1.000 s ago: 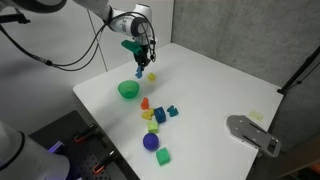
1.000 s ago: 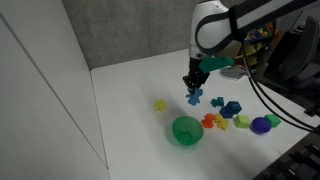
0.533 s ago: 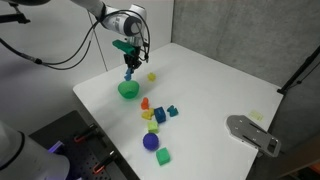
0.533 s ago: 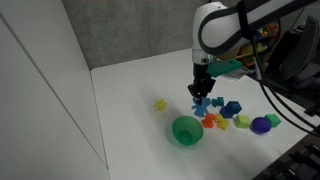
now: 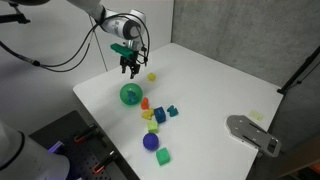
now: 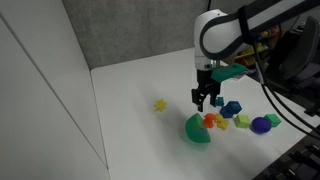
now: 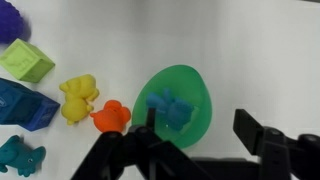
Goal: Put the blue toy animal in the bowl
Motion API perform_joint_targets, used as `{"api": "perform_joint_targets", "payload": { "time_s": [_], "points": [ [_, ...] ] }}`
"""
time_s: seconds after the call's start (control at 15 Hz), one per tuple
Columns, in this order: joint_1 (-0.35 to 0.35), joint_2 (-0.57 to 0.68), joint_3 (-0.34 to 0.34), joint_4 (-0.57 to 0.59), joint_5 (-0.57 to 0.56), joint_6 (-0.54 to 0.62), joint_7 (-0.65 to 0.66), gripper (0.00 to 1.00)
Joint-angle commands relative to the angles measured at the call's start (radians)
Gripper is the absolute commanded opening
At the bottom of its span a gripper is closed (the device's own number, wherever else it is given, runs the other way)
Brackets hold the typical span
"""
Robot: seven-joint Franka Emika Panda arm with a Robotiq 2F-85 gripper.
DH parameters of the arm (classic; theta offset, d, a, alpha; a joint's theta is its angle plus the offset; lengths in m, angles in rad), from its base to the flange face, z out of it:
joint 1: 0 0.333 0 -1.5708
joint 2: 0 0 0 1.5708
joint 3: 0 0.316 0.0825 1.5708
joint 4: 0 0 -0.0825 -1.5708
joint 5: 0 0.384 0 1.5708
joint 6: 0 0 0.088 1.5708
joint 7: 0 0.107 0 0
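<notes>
Gripper (image 5: 128, 71) empty, fingers spread wide, hanging well above the bowl (image 7: 196, 84) near a table edge; toy (image 7: 172, 108) lies inside the bowl, directly below and between the fingers, clear of them, so a straight lift looks sufficient.

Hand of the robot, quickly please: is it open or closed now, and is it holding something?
Hand: open, holding nothing; the blue toy animal lies in the green bowl.
</notes>
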State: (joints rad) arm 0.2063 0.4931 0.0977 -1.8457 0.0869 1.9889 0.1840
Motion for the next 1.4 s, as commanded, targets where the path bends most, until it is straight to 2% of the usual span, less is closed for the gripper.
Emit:
{"api": "perform_joint_targets", "payload": {
  "time_s": [0.0,0.6,1.33],
  "points": [
    [-0.024,-0.02,0.003,0.002,0.01,-0.041,-0.021,1.0],
    [-0.098,-0.126,-0.025,0.005,0.013,-0.086,-0.027,1.0],
    [-0.14,-0.45,-0.068,-0.139,-0.075,-0.057,-0.038,1.0]
  ]
}}
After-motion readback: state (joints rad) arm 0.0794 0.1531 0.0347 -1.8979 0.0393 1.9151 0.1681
